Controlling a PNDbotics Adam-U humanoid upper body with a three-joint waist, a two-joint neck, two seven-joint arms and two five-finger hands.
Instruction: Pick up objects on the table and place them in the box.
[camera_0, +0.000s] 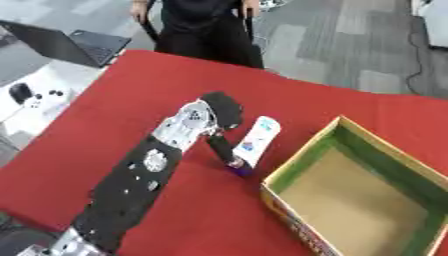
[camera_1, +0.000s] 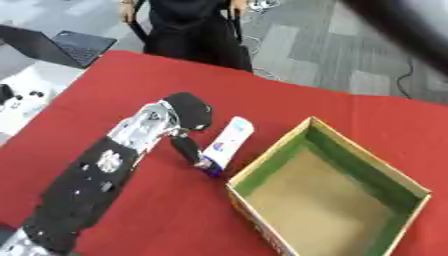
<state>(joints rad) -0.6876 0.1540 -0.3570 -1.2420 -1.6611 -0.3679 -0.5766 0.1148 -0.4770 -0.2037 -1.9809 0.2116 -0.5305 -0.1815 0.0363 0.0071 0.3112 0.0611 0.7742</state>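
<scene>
On the red worktop (camera_0: 105, 100), the robot's left arm runs in from seven o'clock, its left hand (camera_0: 220, 112) set just beside a white tube (camera_0: 257, 140) with a purple cap, one dark finger (camera_0: 221, 148) slanting down and right to its cap end. How the rest of the hand stands cannot be told. At four o'clock the open cardboard box (camera_1: 271, 150) is cut off by the frame. Only the right eye view shows a blurred dark bar (camera_1: 402, 25) crossing at one o'clock.
</scene>
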